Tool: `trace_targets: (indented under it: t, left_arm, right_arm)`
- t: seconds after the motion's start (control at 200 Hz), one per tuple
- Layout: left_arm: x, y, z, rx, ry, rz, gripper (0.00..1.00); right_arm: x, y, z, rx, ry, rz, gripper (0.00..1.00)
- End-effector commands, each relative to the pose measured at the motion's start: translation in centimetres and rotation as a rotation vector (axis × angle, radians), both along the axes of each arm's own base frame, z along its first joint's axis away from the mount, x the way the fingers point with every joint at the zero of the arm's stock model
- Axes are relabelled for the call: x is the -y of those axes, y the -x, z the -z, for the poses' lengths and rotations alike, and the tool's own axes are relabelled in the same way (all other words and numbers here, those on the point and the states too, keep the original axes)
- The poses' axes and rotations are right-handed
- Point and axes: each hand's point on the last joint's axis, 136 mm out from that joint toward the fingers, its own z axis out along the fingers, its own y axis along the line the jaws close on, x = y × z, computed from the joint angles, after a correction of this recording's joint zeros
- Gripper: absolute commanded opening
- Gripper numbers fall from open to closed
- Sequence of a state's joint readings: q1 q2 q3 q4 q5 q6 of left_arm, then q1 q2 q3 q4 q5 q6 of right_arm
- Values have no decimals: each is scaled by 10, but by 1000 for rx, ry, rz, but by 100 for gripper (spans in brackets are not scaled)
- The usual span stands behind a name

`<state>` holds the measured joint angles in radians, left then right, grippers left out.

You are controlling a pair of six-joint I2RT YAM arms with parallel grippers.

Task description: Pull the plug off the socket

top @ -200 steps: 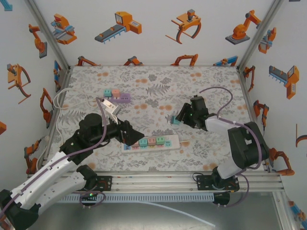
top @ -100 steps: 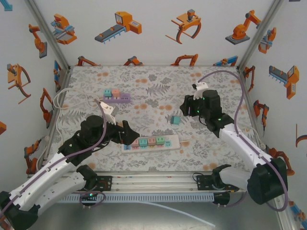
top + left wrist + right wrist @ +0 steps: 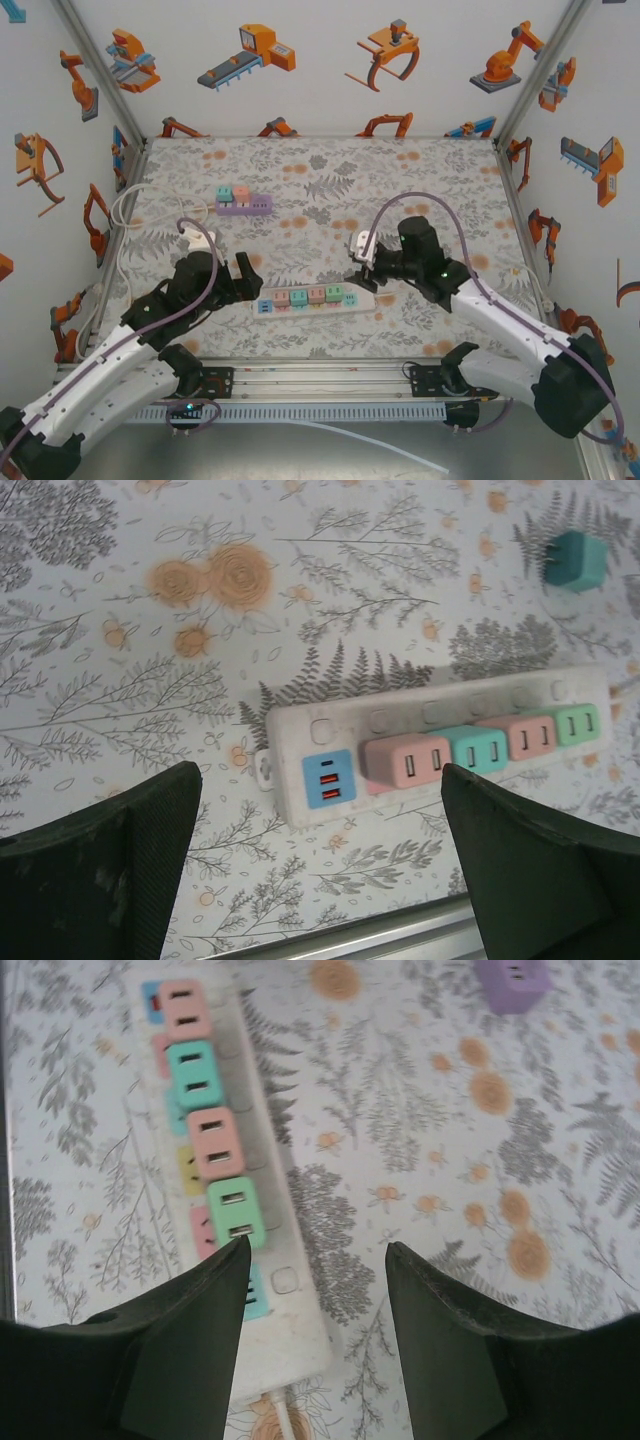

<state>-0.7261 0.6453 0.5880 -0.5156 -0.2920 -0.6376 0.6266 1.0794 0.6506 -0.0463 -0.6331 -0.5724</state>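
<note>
You've got 1 long white plastic power strip (image 3: 292,726) lying flat on the grey floral tablecloth (image 3: 330,180), low centre of the top view. Seated in its top face, l. to r. in the left wrist view:
- a blue USB module (image 3: 328,778)
- a pink cube plug (image 3: 405,762)
- a teal cube plug (image 3: 475,750)
- a second pink cube plug (image 3: 525,738)
- a green cube plug (image 3: 578,723)

So 4 plugs are in the sockets: 2 pink, 1 teal, 1 green, packed side by side. The right wrist view also shows yellow, pink & teal bits along the strip's left side; can't tell what they are.

1 loose teal cube plug (image 3: 575,560) w/ metal prongs lies on the cloth, upper right of the left wrist view, apart from the strip. 1 purple plastic block (image 3: 245,207) sits upper left of centre in the top view, w/ a teal & a pink cube on it, well apart from the strip.

Your left gripper (image 3: 318,775) is spread wide & empty, hovering at the strip's USB end. Your right gripper (image 3: 316,1250) is partly spread w/ nothing gripped; only strip edge & cloth lie in the gap. The tip of the finger (image 3: 190,1330) at frame left overlaps the near edge of the green plug. Can't tell if it touches.
</note>
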Motion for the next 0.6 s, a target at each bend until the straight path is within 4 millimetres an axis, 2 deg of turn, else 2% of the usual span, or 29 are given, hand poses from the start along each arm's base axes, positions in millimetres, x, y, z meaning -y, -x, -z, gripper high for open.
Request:
trace_targets:
  t: [0.0,0.17,0.34,0.461,0.596]
  left_arm:
    - [-15,0,22,-61,-48,-85,97]
    - [-13,2,48,-162,-76,-96,97]
    - [-5,2,70,-232,-93,-73,97]
    - [-6,1,83,-274,-120,-89,100]
    - [-1,-1,92,-301,-126,-82,93]
  right_arm:
    - [-13,21,7,30,44,-172,54]
    - [-29,28,30,-29,108,-243,54]
    - [-40,26,44,-43,139,-259,54]
    - [-45,27,53,-63,159,-277,52]
    - [-46,27,63,-81,185,-278,49]
